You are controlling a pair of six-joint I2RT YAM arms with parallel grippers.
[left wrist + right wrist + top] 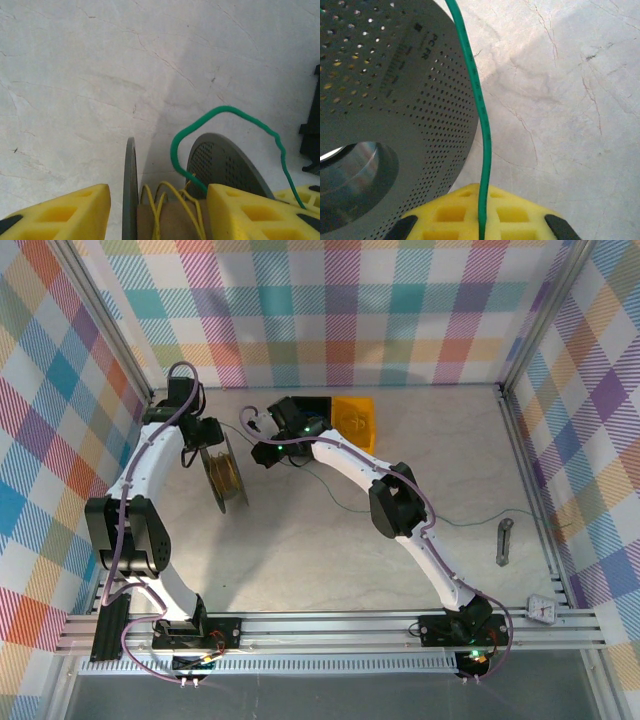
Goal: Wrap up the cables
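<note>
A grey spool (228,478) stands on edge on the table at the back left. In the left wrist view its two grey flanges (225,162) show, with a brown core (172,220) carrying a few turns of yellow cable (155,210). My left gripper (157,195) is open and straddles the spool's left flange; its left finger (75,210) stands clear of the left flange. A green cable (227,110) loops up from the core. My right gripper (482,192), just right of the spool (395,90), is shut on that green cable (479,100).
An orange box (355,420) with a black part beside it sits at the back, just behind my right gripper (258,430). The thin cable trails right across the table (480,519). A grey metal tool (504,540) and a small white timer (541,608) lie near the right edge.
</note>
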